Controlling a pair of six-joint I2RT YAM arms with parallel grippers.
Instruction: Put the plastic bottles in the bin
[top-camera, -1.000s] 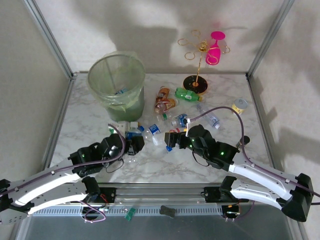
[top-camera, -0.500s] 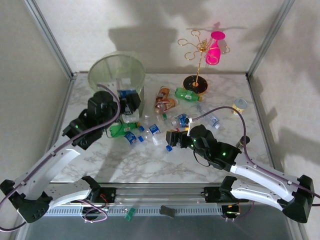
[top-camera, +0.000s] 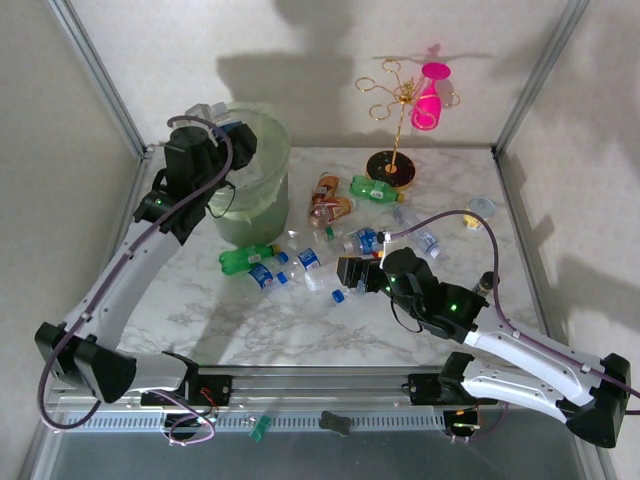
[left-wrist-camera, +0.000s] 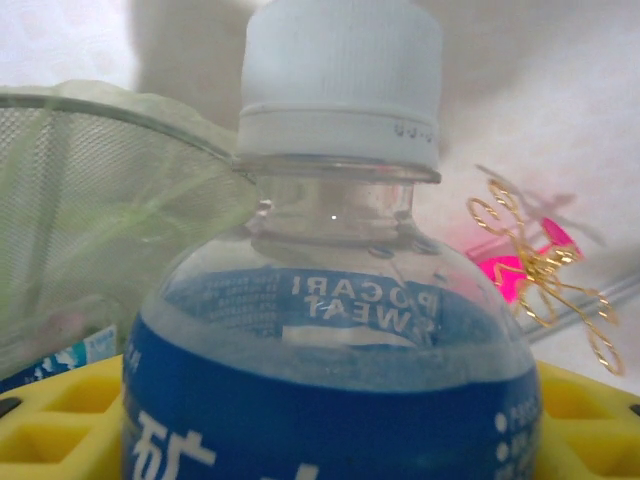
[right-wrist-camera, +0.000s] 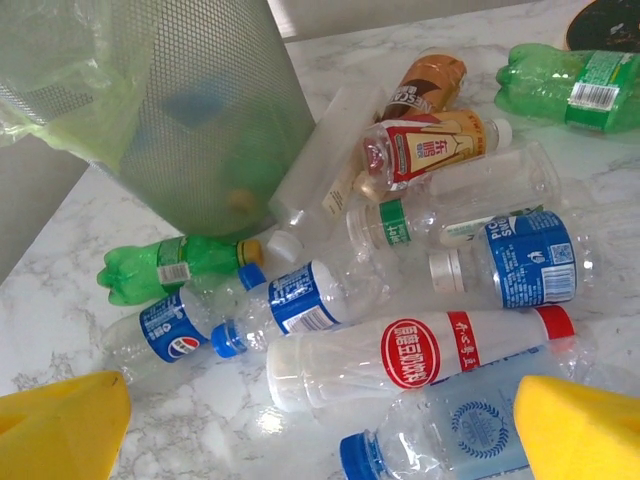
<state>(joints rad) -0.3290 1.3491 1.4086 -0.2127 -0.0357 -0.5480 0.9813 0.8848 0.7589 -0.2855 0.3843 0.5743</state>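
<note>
L end effector (top-camera: 222, 130) clamps the Pocari bottle (left-wrist-camera: 330, 330), cap up in wrist view, w/ the bin (top-camera: 262, 190) just beside and below it.

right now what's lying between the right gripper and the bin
Bottles, in the right wrist view: past the right gripper lie a red-labelled bottle, a blue-labelled bottle, then a green bottle near the bin.
</note>
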